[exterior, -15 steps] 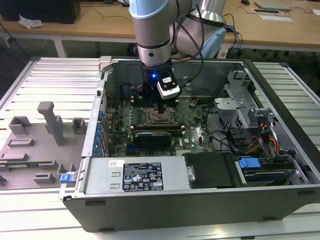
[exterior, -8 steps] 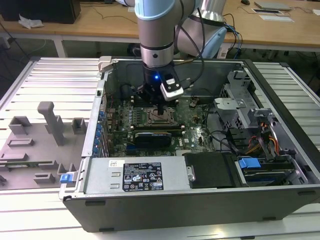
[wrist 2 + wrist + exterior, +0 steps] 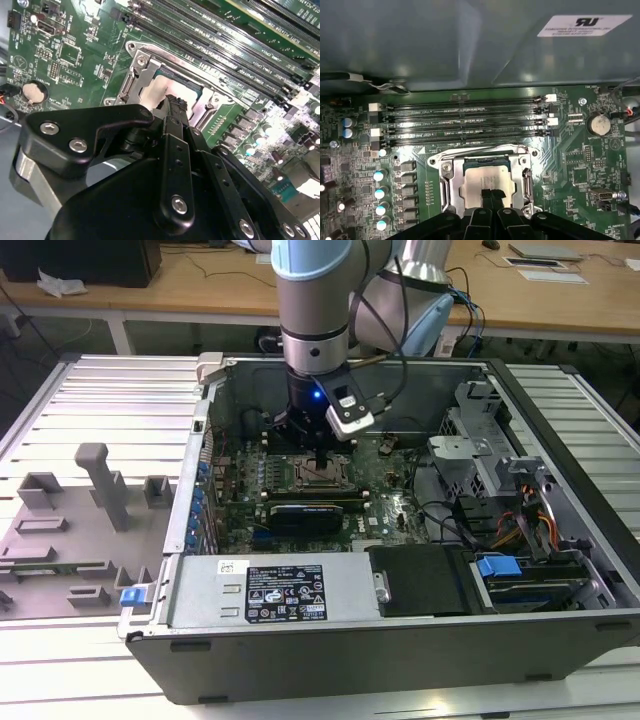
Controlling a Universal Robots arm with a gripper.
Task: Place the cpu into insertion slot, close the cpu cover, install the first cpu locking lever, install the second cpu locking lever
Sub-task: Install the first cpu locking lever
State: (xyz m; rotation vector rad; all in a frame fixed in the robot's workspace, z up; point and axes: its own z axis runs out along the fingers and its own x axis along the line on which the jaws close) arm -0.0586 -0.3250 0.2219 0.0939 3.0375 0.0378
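tool fingers together, tips pressing on the cpu, which sits in the slot beneath the cover; likely bearing down to seat the cover flat over the chip.

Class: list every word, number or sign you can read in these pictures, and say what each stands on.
White sticker on the case wall: a logo, "RU" with the R backwards, and fine print, not legible.
Black label on the power supply: not legible.
Board: white lettering, mostly too small to read; "CPU1" by the memory slots.
Little can be quoted.
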